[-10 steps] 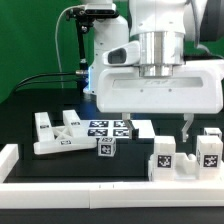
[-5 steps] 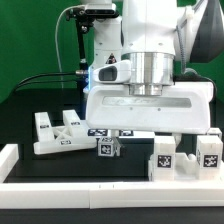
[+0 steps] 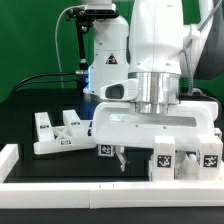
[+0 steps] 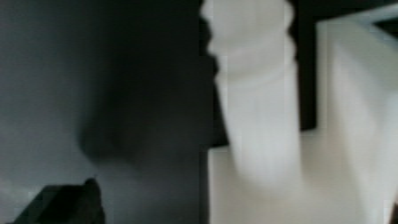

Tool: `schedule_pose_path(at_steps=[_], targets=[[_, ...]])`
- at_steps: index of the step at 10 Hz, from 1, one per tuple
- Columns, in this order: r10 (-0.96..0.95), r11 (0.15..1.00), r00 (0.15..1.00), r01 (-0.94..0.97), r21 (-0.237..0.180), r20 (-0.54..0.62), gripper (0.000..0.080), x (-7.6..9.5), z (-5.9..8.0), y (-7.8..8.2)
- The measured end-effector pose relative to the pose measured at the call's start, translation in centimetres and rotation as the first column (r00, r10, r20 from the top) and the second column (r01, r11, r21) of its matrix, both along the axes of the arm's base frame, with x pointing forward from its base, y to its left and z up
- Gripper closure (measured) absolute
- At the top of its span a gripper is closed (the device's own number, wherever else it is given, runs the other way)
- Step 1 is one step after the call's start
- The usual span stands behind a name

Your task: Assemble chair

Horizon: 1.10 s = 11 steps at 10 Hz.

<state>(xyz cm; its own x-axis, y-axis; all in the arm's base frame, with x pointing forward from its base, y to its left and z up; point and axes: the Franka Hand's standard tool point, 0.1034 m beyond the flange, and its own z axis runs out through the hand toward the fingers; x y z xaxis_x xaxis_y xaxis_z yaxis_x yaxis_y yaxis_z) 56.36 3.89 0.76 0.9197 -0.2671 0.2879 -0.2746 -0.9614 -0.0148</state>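
White arm upright, wrist pointing straight down | tool (image 3: 150,150) low over black counter (image 3: 70,166), jaws wide apart | chair parts (image 3: 55,135) at its 9 and 3 o'clock, exterior view | we see one finger (image 3: 120,158) only; wrist view blurred.
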Motion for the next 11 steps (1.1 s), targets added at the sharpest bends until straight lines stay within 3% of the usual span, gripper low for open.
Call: schedule_pose_path(at_steps=[2, 3, 4, 5, 11], targets=[[0.0, 1.0, 1.0, 0.0, -0.001, 0.0, 0.0405, -0.01, -0.02, -0.07], [0.0, 1.0, 1.0, 0.0, -0.001, 0.0, 0.0405, -0.01, -0.03, -0.07], [0.0, 1.0, 1.0, 0.0, -0.001, 0.0, 0.0608, -0.01, -0.03, -0.07], [0.0, 1.0, 1.0, 0.0, -0.001, 0.0, 0.0729, -0.01, -0.03, -0.07], [0.052, 0.999, 0.999, -0.052, -0.016, -0.009, 0.0747, -0.4, 0.06, -0.28]])
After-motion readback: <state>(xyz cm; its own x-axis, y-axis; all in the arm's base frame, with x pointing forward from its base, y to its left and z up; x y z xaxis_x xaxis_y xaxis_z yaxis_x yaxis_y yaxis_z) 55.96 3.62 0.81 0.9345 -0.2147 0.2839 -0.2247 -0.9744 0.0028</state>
